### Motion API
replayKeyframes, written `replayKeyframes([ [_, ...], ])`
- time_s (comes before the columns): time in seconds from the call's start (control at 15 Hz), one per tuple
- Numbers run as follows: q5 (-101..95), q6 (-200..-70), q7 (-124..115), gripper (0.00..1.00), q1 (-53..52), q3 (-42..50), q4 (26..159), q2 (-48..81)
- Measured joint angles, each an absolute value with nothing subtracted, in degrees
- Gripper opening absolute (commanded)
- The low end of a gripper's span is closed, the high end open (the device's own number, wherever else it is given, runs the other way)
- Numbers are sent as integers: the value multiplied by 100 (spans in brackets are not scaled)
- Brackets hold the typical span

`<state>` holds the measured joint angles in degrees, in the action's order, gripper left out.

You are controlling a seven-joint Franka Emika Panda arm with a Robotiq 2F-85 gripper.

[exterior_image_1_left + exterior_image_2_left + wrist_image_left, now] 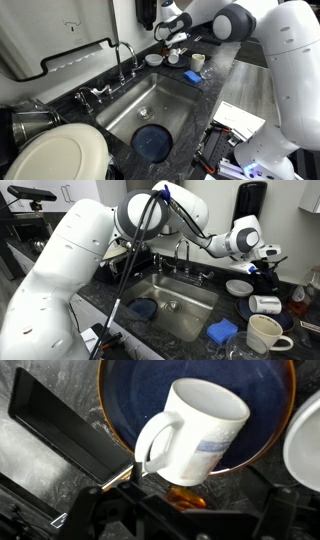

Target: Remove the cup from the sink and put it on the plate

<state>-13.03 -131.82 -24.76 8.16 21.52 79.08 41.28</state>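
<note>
Dark countertop (222, 78) bears the plate (135, 390), the cup (200, 430) tipped on it, claw (264, 270) released above.

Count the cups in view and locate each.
2. A white ceramic cup lies on its side on the dark blue round plate; a pale beige mug stands upright on the dark speckled countertop beside it. More may be hidden.
</note>
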Motion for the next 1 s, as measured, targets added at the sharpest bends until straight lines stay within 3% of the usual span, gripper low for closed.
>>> replayKeyframes([
  [0.53,-2236,-12920,-1224,100,510,1998,8891,3384],
  [1.0,-1757,-12935,792,100,890,1350,9895,2544],
])
